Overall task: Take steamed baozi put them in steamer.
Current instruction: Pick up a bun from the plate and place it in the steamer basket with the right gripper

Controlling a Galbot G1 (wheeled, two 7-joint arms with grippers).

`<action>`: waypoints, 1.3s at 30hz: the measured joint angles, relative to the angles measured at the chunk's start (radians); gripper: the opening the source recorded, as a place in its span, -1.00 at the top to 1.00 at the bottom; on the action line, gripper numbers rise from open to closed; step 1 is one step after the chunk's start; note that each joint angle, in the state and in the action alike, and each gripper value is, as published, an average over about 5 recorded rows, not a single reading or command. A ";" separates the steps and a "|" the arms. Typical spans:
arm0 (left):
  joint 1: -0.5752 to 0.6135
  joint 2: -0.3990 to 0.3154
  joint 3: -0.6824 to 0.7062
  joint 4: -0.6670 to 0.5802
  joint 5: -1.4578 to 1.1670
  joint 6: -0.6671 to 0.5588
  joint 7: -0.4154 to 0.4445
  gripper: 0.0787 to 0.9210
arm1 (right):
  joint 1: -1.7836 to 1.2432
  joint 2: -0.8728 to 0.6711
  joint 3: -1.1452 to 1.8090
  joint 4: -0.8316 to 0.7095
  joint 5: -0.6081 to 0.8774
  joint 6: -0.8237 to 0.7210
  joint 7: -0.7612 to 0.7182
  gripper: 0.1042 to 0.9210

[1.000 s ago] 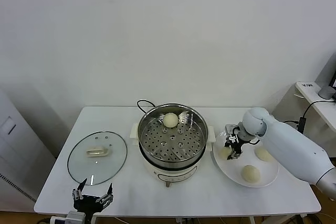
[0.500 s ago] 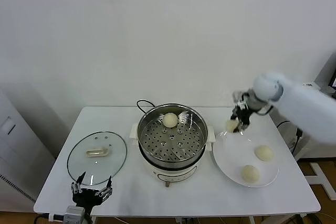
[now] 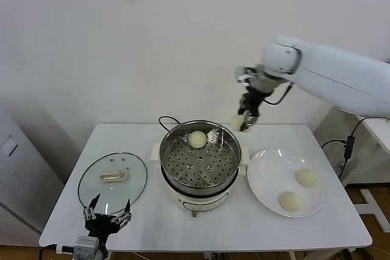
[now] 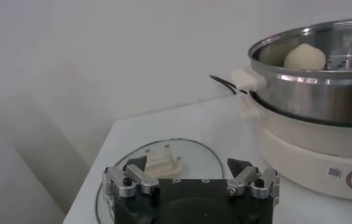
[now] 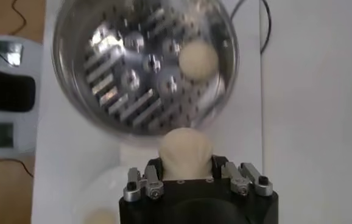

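The steel steamer (image 3: 200, 159) stands mid-table on its white base, and one baozi (image 3: 197, 139) lies at the back of its perforated floor, also seen as the baozi (image 5: 199, 58) in the steamer (image 5: 142, 61) from above. My right gripper (image 3: 244, 120) hangs above the steamer's back right rim, shut on a second baozi (image 3: 238, 122), the baozi (image 5: 186, 152) filling its jaws in the right wrist view. Two more baozi (image 3: 306, 177) (image 3: 290, 201) rest on the white plate (image 3: 268, 175). My left gripper (image 3: 107, 220) is open low at the table's front left.
A glass lid (image 3: 113, 181) with a white handle lies flat left of the steamer, beyond my left gripper (image 4: 189, 176). A black cord (image 3: 167, 120) runs behind the pot. A side table with cables stands far right.
My right gripper has lifted a baozi off the plate and carried it up and left to above the steamer's back right rim. The left arm barely moved.
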 measured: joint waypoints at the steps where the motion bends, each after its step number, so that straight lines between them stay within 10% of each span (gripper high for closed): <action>1: 0.001 0.000 0.002 -0.002 0.000 -0.001 -0.001 -0.77 | -0.003 0.024 -0.004 -0.007 0.008 -0.011 0.005 0.04; 27: -0.008 0.000 0.018 -0.007 -0.016 -0.003 -0.002 -0.77 | -0.238 0.408 0.003 -0.191 0.015 -0.133 0.097 0.03; 39: -0.002 0.000 0.016 -0.017 -0.017 -0.003 -0.002 -0.77 | -0.252 0.412 0.010 -0.177 0.004 -0.141 0.131 -0.66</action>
